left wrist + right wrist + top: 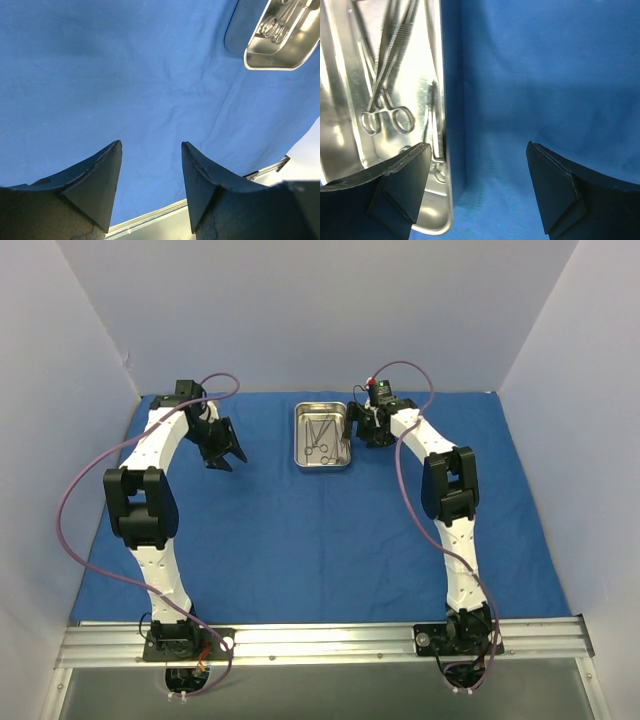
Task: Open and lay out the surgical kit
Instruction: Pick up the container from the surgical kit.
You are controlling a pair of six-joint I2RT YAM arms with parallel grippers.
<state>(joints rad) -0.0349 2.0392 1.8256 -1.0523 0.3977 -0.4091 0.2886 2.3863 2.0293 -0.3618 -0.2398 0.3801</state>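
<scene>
Right wrist: right gripper (477, 146) straddles rim of tray (340, 65).

This was a robotics lab bench set up as a closed test cell: plain pale panels (300, 310) walled the table in at the back and on both sides, and an extruded aluminium rail (320, 640) ran along the near edge. Bolted to that rail stood the left arm (150, 530) and the right arm (455, 540), white and black, with purple cables (62, 512) looping loose beside them. The one medical touch was a blue cloth (320, 550) spread over the tabletop, bearing a steel tray (322, 467) of scissor-like instruments (320, 435).
</scene>
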